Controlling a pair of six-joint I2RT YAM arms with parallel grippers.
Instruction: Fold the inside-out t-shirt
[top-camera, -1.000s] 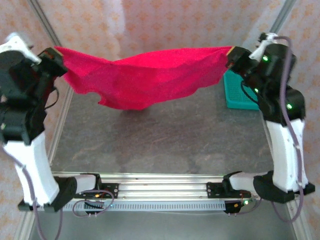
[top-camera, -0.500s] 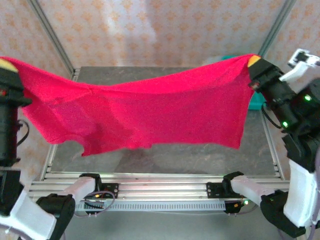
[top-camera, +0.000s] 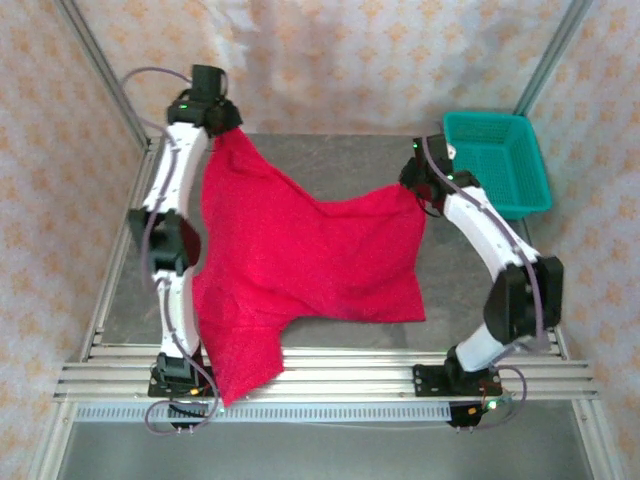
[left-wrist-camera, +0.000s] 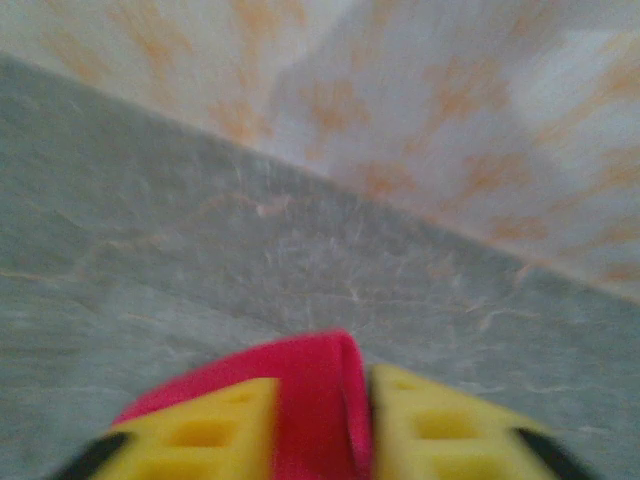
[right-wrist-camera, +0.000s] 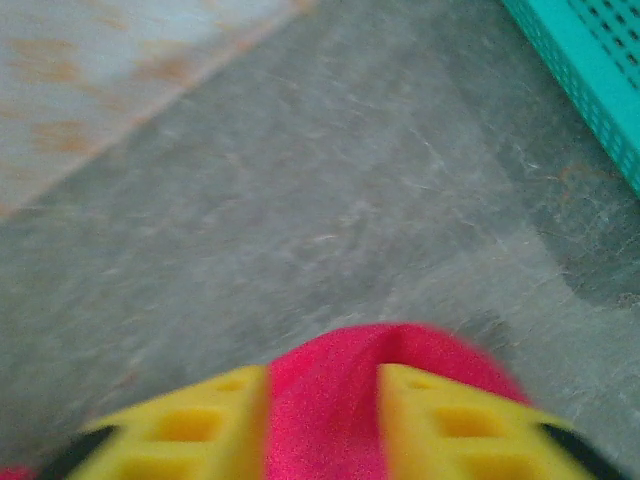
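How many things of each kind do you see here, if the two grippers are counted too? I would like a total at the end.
Red t-shirt: 1
Teal basket: 1
Grippers: 2, the left gripper and the right gripper, each opening around the t-shirt
Total: 4

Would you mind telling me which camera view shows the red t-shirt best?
The top external view: the whole t-shirt spreads across the table, one end draping over the near rail. The wrist views show a small red fold between the parted fingers of the left gripper and the right gripper.
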